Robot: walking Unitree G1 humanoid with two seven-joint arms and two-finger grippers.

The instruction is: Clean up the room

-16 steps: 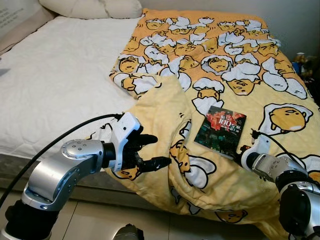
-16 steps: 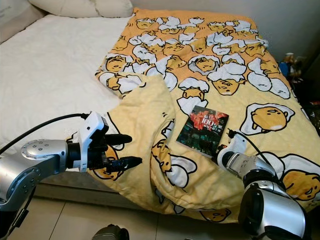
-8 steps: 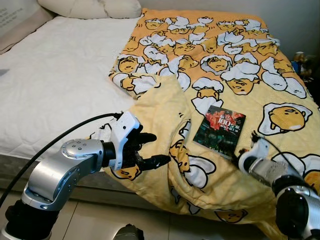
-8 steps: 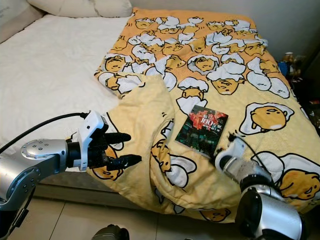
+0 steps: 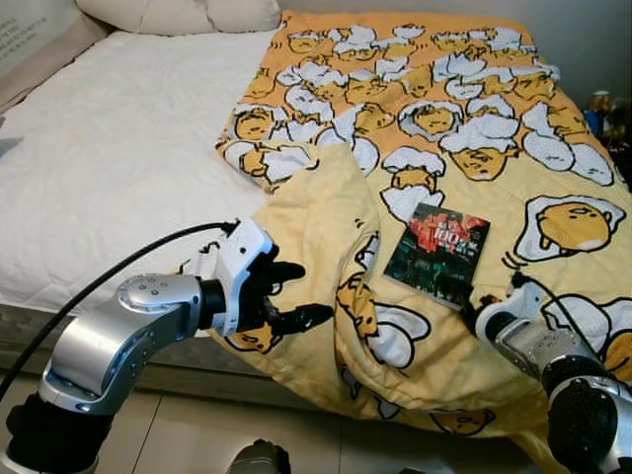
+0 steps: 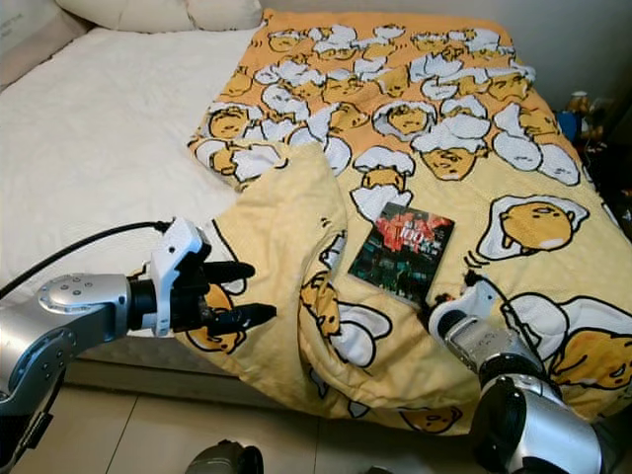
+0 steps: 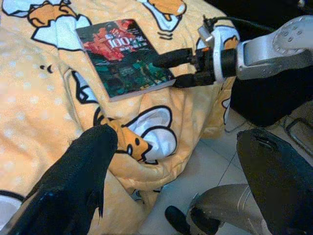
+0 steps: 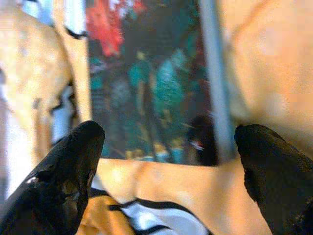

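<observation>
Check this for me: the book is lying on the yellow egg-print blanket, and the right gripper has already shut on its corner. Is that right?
Not quite. The book does lie on the yellow egg-print blanket, but the right gripper is open, its two fingers spread at the book's corner, one reaching over the cover. The left wrist view shows this plainly, and the right wrist view looks at the book between its parted fingers.

This is a bedroom in a home. A bed with a white sheet carries pale pillows at its head and a yellow cartoon-print blanket. Tiled floor lies below, and what may be small bottles stand blurred beside the bed.
</observation>
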